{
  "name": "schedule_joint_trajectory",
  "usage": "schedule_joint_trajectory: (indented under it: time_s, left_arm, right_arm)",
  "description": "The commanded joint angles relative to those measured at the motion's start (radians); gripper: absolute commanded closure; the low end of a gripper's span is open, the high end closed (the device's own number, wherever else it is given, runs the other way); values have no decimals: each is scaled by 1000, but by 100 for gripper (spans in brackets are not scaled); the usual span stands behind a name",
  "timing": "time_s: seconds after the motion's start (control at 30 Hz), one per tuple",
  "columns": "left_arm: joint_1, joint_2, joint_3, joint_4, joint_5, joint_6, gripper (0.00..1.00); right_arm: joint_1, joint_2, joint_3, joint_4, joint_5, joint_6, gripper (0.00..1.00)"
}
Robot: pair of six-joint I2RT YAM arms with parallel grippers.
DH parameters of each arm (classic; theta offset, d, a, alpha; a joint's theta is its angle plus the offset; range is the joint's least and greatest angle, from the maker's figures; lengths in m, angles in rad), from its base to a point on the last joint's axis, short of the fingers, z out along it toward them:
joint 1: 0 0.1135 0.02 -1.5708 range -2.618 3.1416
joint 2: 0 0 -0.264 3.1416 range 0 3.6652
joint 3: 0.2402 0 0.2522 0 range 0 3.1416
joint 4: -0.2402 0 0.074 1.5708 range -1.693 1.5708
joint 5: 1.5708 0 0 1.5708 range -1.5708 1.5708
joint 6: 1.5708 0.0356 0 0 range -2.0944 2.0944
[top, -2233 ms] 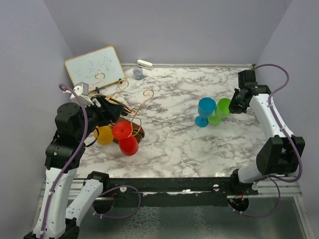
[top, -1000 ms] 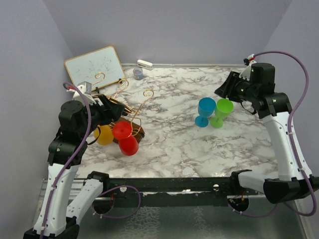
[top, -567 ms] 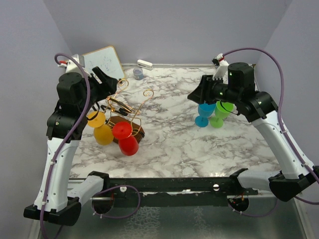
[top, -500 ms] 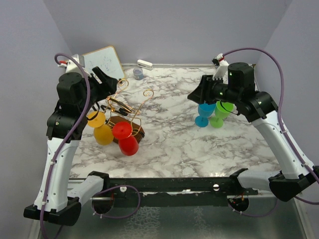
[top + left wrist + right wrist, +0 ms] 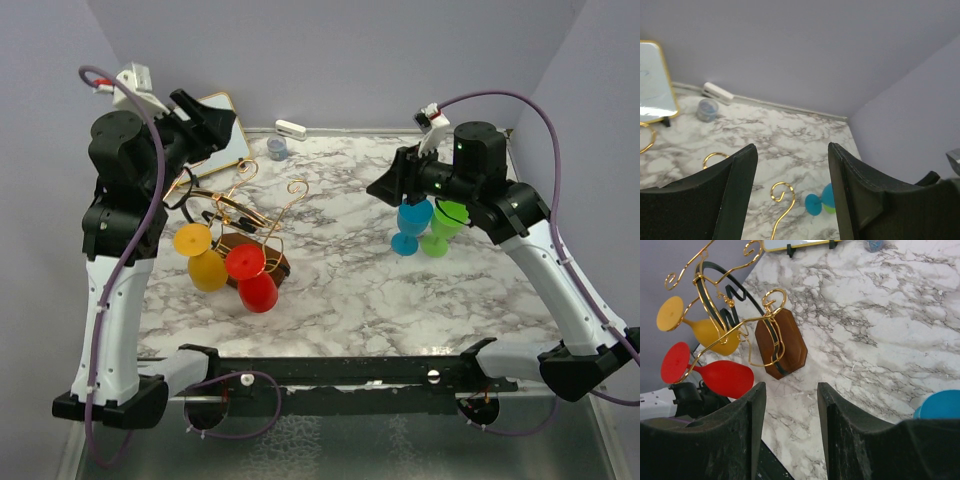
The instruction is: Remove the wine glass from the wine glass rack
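The marble counter [image 5: 350,290] carries the wine glass rack [image 5: 265,262] at centre left, standing on its dark base. Two glasses hang from its wire arms on the near-left side, bowls tilted down: a yellow glass [image 5: 205,268] and a red glass [image 5: 257,290]. Each foot is caught in a gold hook. A blue glass [image 5: 412,225] and a green glass [image 5: 445,222] stand upright together at the right.

The left fingers [image 5: 737,195] are raised above the far-left corner, spread and empty. The right fingers [image 5: 752,430] are above the blue glass, likewise spread and empty.

The glasses look like smooth, stiff, light plastic, so they are probably slippery. Grip the stem and slide the foot out along the wire. The rack may tip.
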Motion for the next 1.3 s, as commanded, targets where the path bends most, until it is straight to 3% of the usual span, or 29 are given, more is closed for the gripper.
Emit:
schedule_joint_trajectory:
  time_s: [0.0,0.2,0.3,0.47,0.63,0.8,1.03,1.27]
  left_arm:
    - [3,106,75,157,221,-11,40]
    - [72,255,294,-17,-19,58,40]
    - [195,261,297,-31,36,-12,40]
    - [449,151,112,11,256,-152,41]
    - [466,-93,-123,79,304,-267,43]
    - [466,-312,-264,-29,295,-309,45]
    - [465,-432,-299,-252,299,-266,46]
    - [449,-552,-507,-240,298,-319,46]
  right_arm:
    - [7,-39,4,19,-46,-50,54]
    - [7,-37,-3,10,-57,-69,53]
    - [7,-33,-13,24,-69,-68,53]
    - [7,-17,8,39,-113,-63,53]
    - [7,6,34,30,-160,-60,53]
    - [7,19,42,32,-203,-55,53]
    - [7,21,49,37,-246,-49,53]
    - [7,18,52,35,-233,-52,53]
